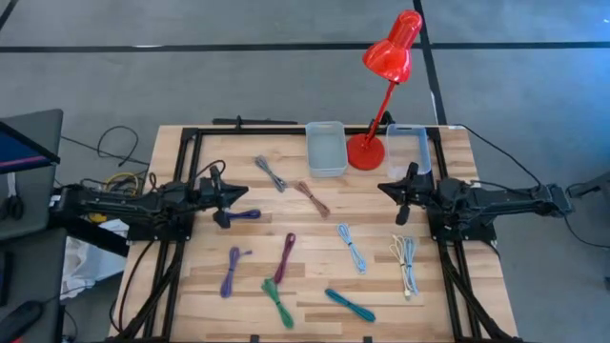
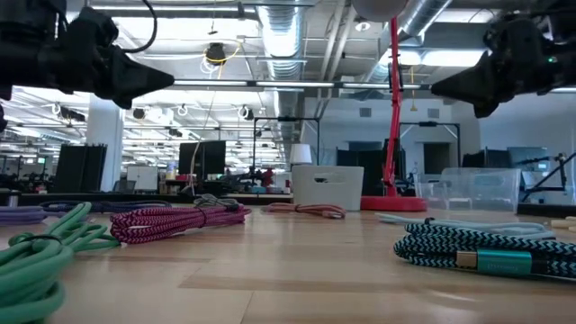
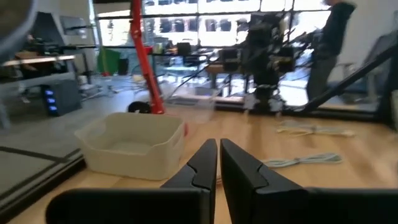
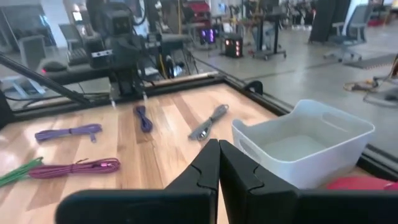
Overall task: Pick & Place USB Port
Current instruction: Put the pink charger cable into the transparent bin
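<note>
While you look down from above, the cables lie bundled across the table: the dark purple cable (image 1: 244, 215) sits just beside the left gripper (image 1: 229, 198), the white cable (image 1: 406, 259) near the right gripper (image 1: 401, 197). At table height, both grippers hang above the cables. In each wrist view, the fingers are pressed together, holding nothing.

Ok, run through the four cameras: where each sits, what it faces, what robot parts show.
High: overhead, looking down on table, left gripper, right gripper.
Low: tabletop level, facing room; both arms overhead.
Left wrist: behind shut fingers, facing white bin.
Right wrist: behind shut fingers, facing the same bin.
Shared: wrist views and high show that bin.
</note>
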`<state>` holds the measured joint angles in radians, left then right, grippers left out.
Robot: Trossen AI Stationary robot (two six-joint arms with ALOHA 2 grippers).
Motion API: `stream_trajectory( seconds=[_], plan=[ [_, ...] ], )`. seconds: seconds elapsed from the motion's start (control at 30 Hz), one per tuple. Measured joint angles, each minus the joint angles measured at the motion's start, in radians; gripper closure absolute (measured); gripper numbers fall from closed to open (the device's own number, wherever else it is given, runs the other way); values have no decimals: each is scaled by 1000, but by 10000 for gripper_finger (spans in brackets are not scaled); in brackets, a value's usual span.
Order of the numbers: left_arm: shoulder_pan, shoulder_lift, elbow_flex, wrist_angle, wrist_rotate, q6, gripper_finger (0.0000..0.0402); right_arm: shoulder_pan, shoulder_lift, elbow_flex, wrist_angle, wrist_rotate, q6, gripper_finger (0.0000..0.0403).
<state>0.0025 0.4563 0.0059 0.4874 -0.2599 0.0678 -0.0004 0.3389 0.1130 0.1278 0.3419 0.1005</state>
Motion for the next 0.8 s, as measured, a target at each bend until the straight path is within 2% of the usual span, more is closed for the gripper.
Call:
stream_trajectory(
  seconds=[0.2, 0.47, 0.63, 0.8],
  plan=[
    [0, 76, 0, 98, -33, 61, 380, 18, 237, 54, 123, 1, 21, 403],
    [0, 76, 0, 106, -37, 62, 380, 69, 592, 240, 123, 63, 88, 403],
    [0, 76, 0, 109, -55, 62, 380, 80, 794, 365, 119, 58, 86, 403],
    [0, 76, 0, 111, -55, 62, 380, 78, 965, 430, 113, 57, 108, 400]
  ],
)
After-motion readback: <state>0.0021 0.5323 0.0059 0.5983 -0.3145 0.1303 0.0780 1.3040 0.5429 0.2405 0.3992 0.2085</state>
